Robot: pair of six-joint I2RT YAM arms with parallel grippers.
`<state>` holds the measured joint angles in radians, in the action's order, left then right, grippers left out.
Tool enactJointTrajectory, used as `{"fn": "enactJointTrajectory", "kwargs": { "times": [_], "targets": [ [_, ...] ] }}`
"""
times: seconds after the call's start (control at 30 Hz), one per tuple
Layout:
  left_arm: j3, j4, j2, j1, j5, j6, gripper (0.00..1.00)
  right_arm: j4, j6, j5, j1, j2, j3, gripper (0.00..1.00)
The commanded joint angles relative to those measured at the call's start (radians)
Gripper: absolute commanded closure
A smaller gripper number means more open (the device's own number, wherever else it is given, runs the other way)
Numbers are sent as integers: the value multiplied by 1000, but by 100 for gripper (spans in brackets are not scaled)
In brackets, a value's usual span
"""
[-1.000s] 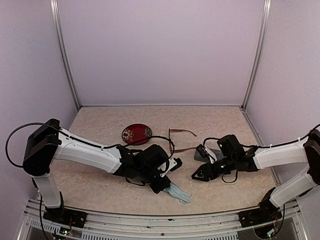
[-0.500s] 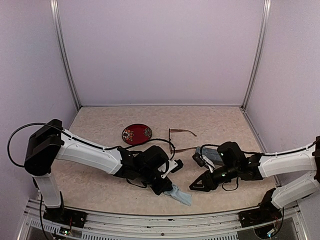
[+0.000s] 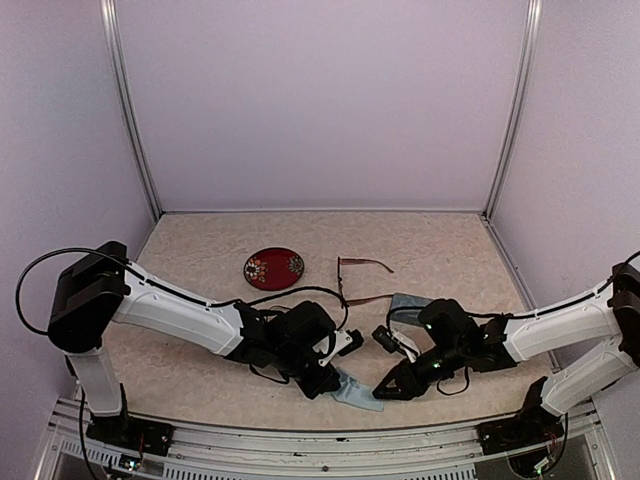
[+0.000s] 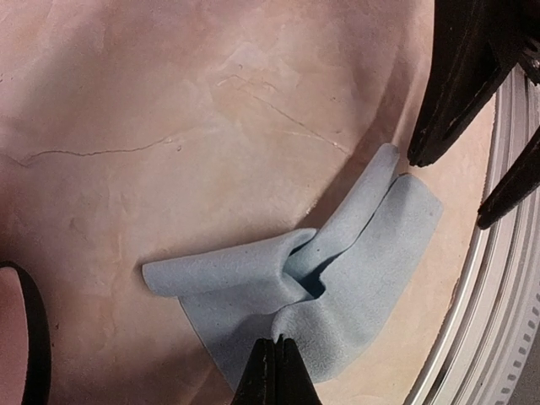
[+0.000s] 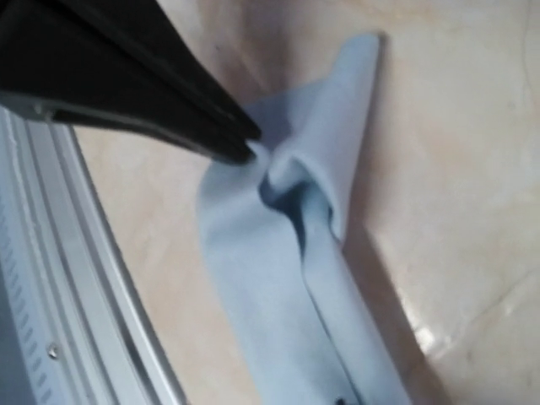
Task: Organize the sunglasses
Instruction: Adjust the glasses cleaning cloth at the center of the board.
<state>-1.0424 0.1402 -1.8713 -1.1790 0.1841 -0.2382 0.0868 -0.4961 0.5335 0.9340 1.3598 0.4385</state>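
Left gripper (image 3: pixel 335 385) and right gripper (image 3: pixel 380 392) crowd the cloth (image 3: pixel 358 394) at the front rail (image 3: pixel 300 436); open table (image 3: pixel 440 240) behind dish (image 3: pixel 273 268), sunglasses (image 3: pixel 343 280)

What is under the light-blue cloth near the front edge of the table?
Around the cloth only the beige table shows. The left gripper pinches its edge with shut jaws. The folded cloth covers what lies directly beneath, so that cannot be seen.

place: robot test cell | evidence: plain lilac walls (image 3: pixel 320 100), aluminium frame posts (image 3: pixel 131 110), beige tabletop (image 3: pixel 450 245)
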Motion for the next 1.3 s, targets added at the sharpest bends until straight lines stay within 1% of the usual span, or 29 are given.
{"fn": "enactJointTrajectory", "kwargs": {
  "times": [0.0,0.13,0.27,0.43,0.53,0.7,0.97,1.03,1.27],
  "targets": [
    [5,-13,14,-5,10,6,100,-89,10,-86,40,14,13,68],
    [2,-14,12,-5,12,5,100,-130,19,-124,55,22,17,69],
    [2,-14,12,-7,11,3,100,-134,22,-138,67,39,25,70],
    [1,-11,9,-5,10,3,100,-162,30,-178,103,83,62,71],
    [0,-11,8,-5,11,3,100,-176,30,-199,125,97,75,74],
    [1,-11,8,-5,11,2,100,-193,30,-226,128,92,77,81],
    [4,-12,12,-4,10,-4,100,-188,30,-238,129,71,75,94],
    [5,-13,14,-4,10,-5,100,-185,30,-237,129,56,75,100],
    [4,-32,40,2,32,-12,100,-203,30,-252,127,-26,90,100]
  ]
}}
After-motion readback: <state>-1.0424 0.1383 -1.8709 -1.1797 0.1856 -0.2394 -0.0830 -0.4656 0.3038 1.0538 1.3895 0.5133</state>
